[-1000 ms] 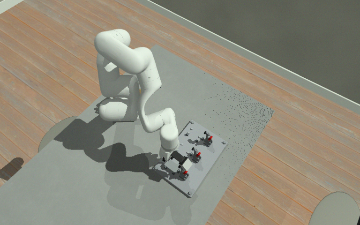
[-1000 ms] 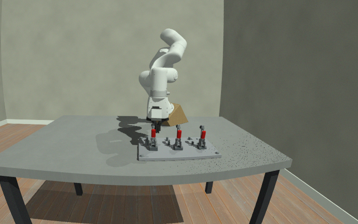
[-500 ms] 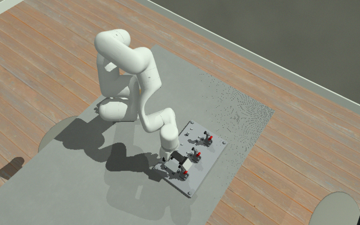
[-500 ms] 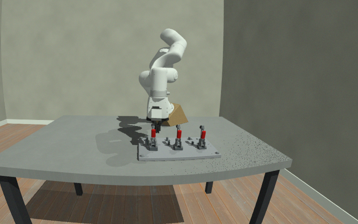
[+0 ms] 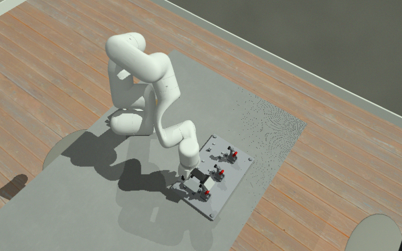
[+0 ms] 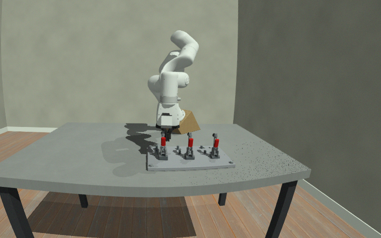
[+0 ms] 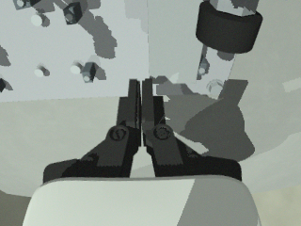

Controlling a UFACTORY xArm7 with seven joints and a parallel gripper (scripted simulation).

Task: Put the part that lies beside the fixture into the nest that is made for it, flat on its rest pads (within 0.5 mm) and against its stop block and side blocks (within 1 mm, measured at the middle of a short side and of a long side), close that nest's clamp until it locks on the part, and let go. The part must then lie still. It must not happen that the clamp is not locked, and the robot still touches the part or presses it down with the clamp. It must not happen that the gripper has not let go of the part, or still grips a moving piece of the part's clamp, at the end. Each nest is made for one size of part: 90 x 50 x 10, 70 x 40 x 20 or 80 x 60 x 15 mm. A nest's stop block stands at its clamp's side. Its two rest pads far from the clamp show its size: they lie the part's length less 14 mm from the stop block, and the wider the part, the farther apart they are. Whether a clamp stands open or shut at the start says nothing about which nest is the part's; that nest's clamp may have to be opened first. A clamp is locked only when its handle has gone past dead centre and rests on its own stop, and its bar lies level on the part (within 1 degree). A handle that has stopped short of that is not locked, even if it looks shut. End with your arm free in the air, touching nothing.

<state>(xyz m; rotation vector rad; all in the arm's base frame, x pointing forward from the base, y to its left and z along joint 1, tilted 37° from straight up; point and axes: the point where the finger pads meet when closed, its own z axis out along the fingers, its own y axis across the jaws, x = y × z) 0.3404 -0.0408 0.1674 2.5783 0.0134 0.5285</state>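
Three clamps stood in a row on the metal plate (image 5: 231, 184) (image 6: 186, 166) (image 7: 119, 28), which lay on the bench (image 5: 72, 202) (image 6: 68, 170) (image 7: 47, 137). At the left of the outside view, the end clamp (image 5: 207, 196) (image 6: 162, 154) (image 7: 229, 28) had its bar raised, its red handle (image 5: 207, 192) (image 6: 162, 142) upright. A flat grey block (image 5: 192, 184) (image 7: 174, 42), apparently the part, lay at that clamp's nest; whether it sat fully down could not be told. Just right of the raised bar tip, the end effector (image 5: 192, 175) (image 6: 168, 138) (image 7: 141, 93) pointed down, fingers together with nothing between them. Farther right, the middle clamp (image 5: 219, 175) (image 6: 189, 153) and the far clamp (image 5: 232, 157) (image 6: 215, 151) also had raised bars.

The step in hand was probably seating the block before clamping. Doing it well called for low, gentle nudges with joined tips, toward the stop and side blocks, without riding up over the block or brushing the bar. Only then should the handle go past centre.
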